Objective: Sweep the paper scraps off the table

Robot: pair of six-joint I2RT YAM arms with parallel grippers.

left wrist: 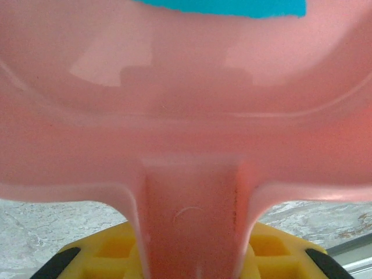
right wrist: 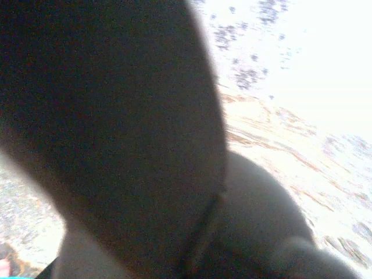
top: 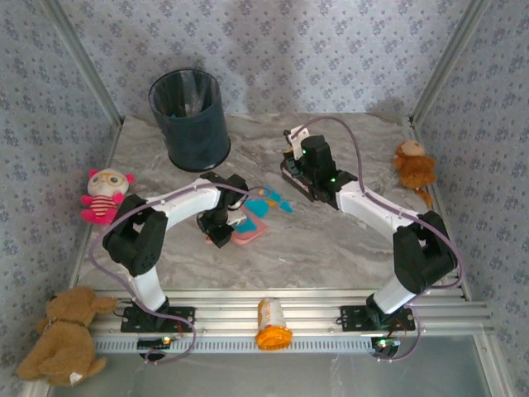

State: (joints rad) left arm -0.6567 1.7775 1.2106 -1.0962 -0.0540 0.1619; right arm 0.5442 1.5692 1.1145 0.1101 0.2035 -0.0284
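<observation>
Paper scraps (top: 275, 203) lie at the pink dustpan (top: 252, 233).

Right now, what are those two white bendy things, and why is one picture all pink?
Those are two robot arms, bolted to the table. The big picture comes from a camera above them; the other two come from little cameras on their wrists. The left gripper holds a pink dustpan, so its wrist camera sees pink up close. Blue and orange paper scraps lie next to the dustpan. The right gripper is near them; its picture is dark and blurry, so I cannot tell what it holds. A dark bin, soft toys and an orange bottle are around too.
</observation>
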